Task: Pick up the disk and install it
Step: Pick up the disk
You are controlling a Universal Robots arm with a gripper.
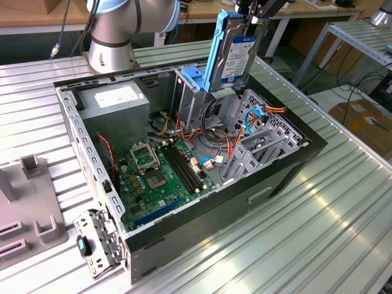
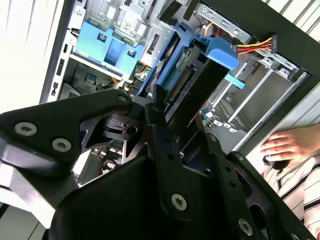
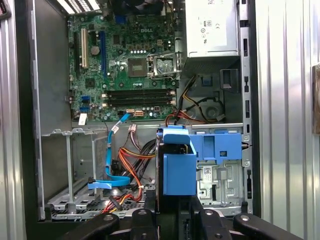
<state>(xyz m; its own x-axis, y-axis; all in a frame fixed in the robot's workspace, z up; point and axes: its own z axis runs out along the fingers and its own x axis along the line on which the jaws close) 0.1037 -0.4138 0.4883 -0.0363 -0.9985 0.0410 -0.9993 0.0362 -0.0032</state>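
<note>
The disk hangs upright above the open computer case, its white-and-blue label toward the exterior view's right and a blue side rail along its left edge. My gripper is shut on its top end. In the first wrist view the disk shows end-on, blue rail outward, over the grey drive bays, with the gripper clamped behind it. The second wrist view has the disk running away from the black fingers, above the case's inside.
Inside the case lie the green motherboard, the grey power supply box, loose orange and blue cables, and a grey cage with a blue latch. A person's hand rests beside the case. A grey fixture stands at the exterior view's left.
</note>
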